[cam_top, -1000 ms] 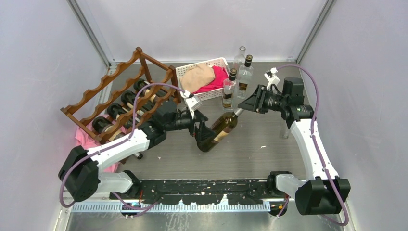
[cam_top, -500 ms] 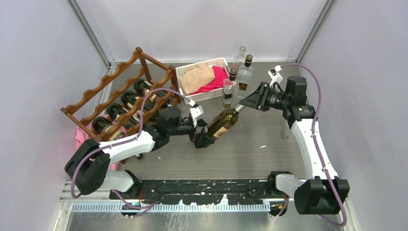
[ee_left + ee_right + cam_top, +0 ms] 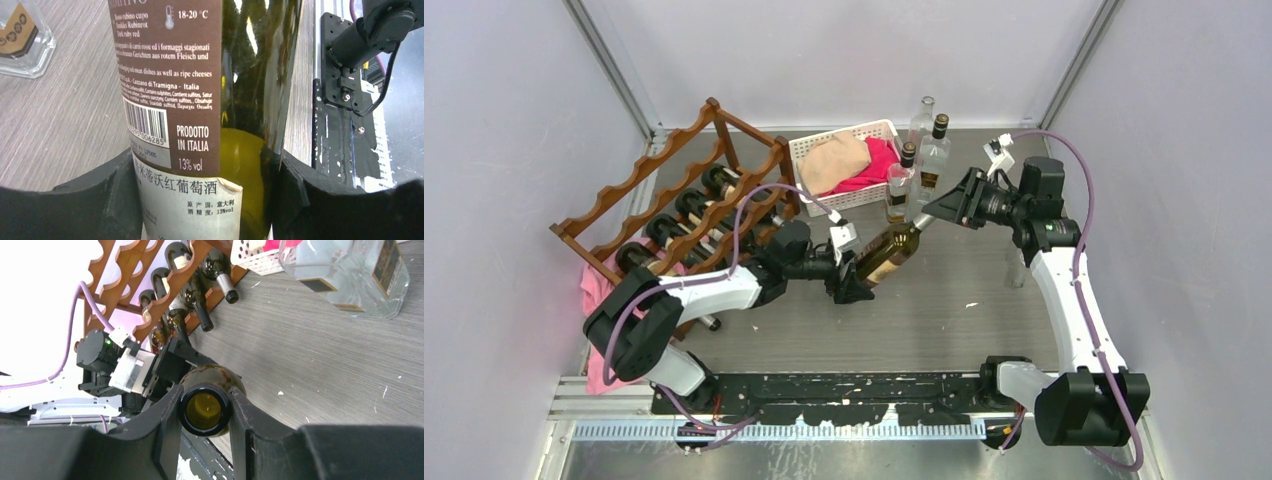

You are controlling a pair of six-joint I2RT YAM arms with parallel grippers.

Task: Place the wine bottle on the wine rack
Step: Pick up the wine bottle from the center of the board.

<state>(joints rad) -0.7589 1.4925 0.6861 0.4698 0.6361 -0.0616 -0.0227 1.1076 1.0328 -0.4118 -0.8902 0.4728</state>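
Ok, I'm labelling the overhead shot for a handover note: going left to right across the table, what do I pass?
wine rack → left gripper → wine bottle → right gripper

Wine bottle (image 3: 200,100): neck and base cut off at 12 and 6 o'clock. Pink cloth (image 3: 596,290): mostly hidden beneath wine rack (image 3: 636,167), 8 o'clock.

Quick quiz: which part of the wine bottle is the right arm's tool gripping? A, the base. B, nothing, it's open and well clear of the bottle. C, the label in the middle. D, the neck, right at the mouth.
D: in the right wrist view the right tool is shut on the mouth end of the wine bottle, one finger on each side of the neck.
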